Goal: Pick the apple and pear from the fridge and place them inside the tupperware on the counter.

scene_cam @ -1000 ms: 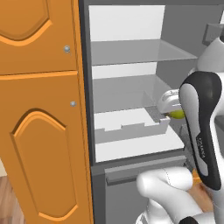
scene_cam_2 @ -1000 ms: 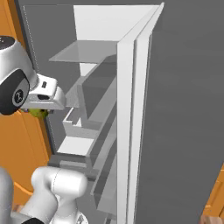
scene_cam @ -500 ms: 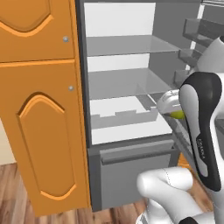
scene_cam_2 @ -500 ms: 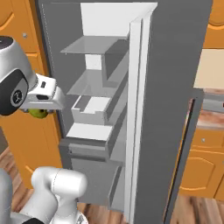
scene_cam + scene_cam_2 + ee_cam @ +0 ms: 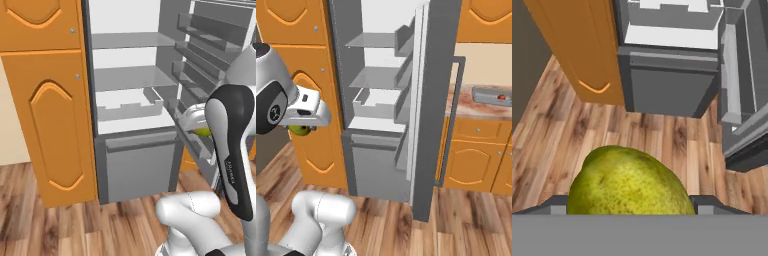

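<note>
Pear [image 5: 629, 181] sits low centre of the hand view, yellow-green and speckled, clamped between the gripper [image 5: 630, 204] fingers, whose dark tips show at either side of it along the bottom. In the left base view a sliver of the pear [image 5: 202, 132] peeks out at right of centre, behind the dark forearm; in the right base view it hangs under the white hand at left of centre [image 5: 300, 131].

Fridge [image 5: 135, 107] stands open in the middle of the left base view, white interior, grey shelves, door racks toward the upper right. Hand is out clear of the shelves, over wooden floor [image 5: 662, 135].

Tupperware [image 5: 495, 96] lies on the counter [image 5: 466, 102] at the right edge of the right base view, beyond the open fridge door [image 5: 433, 100]. A small red thing inside it, likely the apple [image 5: 501, 97]; too small to be sure.

Judgement: pear is held low and close to the arm for carrying. Door stands between hand and counter, so the route should go round it.
</note>
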Tool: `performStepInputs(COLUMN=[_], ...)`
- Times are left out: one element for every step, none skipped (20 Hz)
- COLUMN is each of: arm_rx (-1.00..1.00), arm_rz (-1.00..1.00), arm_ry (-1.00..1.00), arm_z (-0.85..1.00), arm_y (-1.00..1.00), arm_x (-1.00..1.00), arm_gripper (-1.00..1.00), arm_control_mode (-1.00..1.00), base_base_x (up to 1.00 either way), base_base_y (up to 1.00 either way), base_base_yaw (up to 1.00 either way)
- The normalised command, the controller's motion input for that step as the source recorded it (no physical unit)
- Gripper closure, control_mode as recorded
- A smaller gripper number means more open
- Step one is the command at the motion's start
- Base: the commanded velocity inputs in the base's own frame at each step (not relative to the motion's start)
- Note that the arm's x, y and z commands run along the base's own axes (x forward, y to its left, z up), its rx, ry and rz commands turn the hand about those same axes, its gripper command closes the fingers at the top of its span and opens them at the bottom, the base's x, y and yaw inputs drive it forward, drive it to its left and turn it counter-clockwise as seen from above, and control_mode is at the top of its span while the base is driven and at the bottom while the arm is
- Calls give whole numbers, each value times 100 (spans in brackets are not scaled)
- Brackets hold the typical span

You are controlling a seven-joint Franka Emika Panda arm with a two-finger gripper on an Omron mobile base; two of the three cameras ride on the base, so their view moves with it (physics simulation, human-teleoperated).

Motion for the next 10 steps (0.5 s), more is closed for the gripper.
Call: performStepInputs(arm_rx=[0, 0, 0, 0, 0, 0, 0, 0, 0, 0], arm_rz=[0, 0, 0, 0, 0, 0, 0, 0, 0, 0], arm_ry=[0, 0, 0, 0, 0, 0, 0, 0, 0, 0], arm_z=[0, 0, 0, 0, 0, 0, 0, 0, 0, 0], arm_y=[0, 0, 0, 0, 0, 0, 0, 0, 0, 0], arm_x=[0, 0, 0, 0, 0, 0, 0, 0, 0, 0], arm_gripper=[100, 100, 100, 100, 100, 100, 100, 100, 100, 100], arm_control_mode=[100, 100, 100, 100, 100, 100, 100, 100, 100, 100], base_base_x=[-100, -100, -91, -80, -69, -65, -62, -49, -40, -34], base_base_y=[-4, -13, -27, -39, -55, -72, -77, -89, -98, -99], base_base_yaw=[0, 0, 0, 0, 0, 0, 0, 0, 0, 0])
